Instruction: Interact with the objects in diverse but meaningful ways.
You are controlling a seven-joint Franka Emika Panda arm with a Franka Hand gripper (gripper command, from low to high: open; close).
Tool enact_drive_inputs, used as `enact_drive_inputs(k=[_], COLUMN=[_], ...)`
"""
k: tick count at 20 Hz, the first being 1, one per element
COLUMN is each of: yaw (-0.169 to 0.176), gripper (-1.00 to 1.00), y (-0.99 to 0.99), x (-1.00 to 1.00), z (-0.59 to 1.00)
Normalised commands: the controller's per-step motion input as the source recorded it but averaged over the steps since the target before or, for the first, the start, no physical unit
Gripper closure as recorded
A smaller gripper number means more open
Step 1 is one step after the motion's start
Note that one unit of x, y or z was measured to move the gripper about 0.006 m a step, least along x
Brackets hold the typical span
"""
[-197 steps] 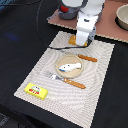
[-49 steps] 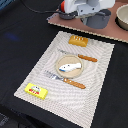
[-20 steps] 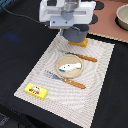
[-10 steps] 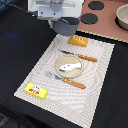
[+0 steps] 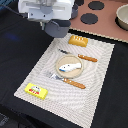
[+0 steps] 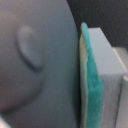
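We see a white-blue toy fish point(image 5: 67, 65) lying on a round tan plate point(image 5: 70, 75) at the middle of a pale woven rectangular placemat point(image 5: 102, 75). The fish is white with blue marks near one end, and it lies across the plate from about 8 o'clock to 2 o'clock.

An orange ridged biscuit block point(image 5: 77, 40) sits at 12 o'clock from the plate, close to the mat's far edge. A yellow red-marked packet point(image 5: 35, 90) lies at 8 o'clock from the plate, at the mat's near corner towards the exterior view's left. A knife with an orange handle point(image 5: 80, 56) lies just beyond the plate at 1 o'clock, and a fork with an orange handle point(image 5: 69, 81) lies along the plate's near side at 6 o'clock, its tines pointing towards 9 o'clock.

The mat rests on a black surface point(image 5: 17, 55). The mat is bare at 3 o'clock and 5 o'clock from the plate, and the black surface is open at 9 o'clock. At 1 o'clock, beyond the mat, a brown board with dark round discs point(image 5: 102, 17) carries a pale bowl point(image 5: 122, 16) at its far corner.

The robot's white and grey arm head point(image 5: 50, 15) hangs at 11 o'clock from the plate, over the mat's far corner, well apart from the fish. The jaws point away from the exterior camera, and the wrist view shows only blurred grey and teal shapes, so we cannot tell whether they are apart or together, but they hold something grey.
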Motion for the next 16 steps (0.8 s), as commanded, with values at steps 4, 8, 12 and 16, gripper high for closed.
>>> enact_drive_inputs(k=[4,8,12,16], yaw=[0.000,0.000,0.000,0.000], gripper=[1.00,1.00,1.00,1.00], y=[-0.60,-0.60,-0.56,-0.40], x=[-0.59,-0.59,-0.51,-0.43], z=[-0.28,-0.30,-0.30,-0.33])
